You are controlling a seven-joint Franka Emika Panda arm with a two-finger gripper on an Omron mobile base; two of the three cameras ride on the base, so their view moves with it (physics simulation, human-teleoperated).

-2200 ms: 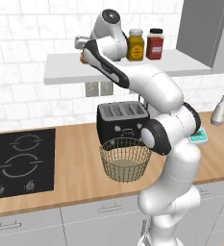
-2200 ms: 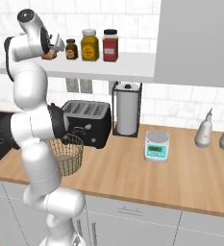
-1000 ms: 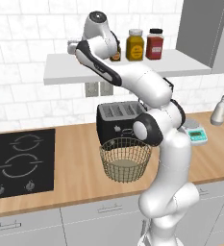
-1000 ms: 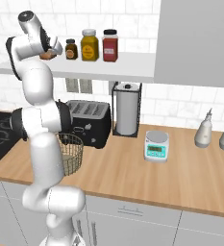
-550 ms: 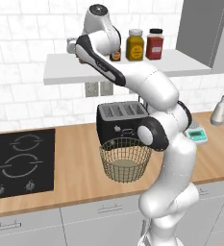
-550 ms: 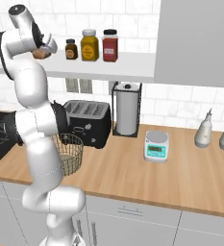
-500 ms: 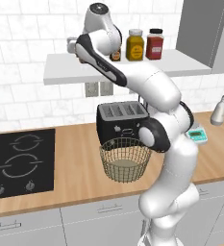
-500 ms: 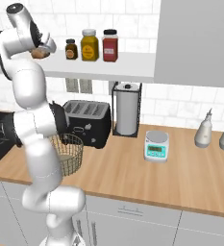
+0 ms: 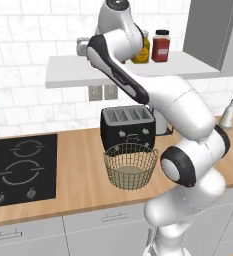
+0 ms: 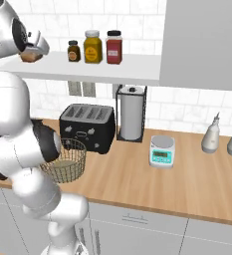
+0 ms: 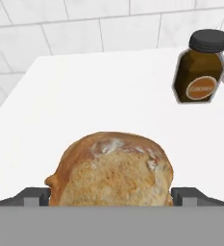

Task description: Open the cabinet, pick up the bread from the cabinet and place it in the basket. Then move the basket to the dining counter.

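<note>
You are reaching up to the white shelf [image 11: 108,96] with the two-finger gripper [image 11: 111,196], whose jaws are closed on the small round tan-brown bun [image 11: 112,170] with the rough crust. The bun is gripped between the dark fingertips [image 11: 32,197], being carried away from its place on the shelf. The brown glass jar with the black lid [image 11: 200,67] is standing well apart from it, further along the shelf.

The round tan wire-mesh basket [image 9: 130,166] is waiting below on the wooden counter [image 9: 78,175], just in front of the black toaster [image 9: 127,127].

You are risking a weak hold if you are gripping low on the curved crust: the bun could squirt out and roll off the shelf edge. Lowering it carelessly, you could clip the toaster or tip the basket.
</note>
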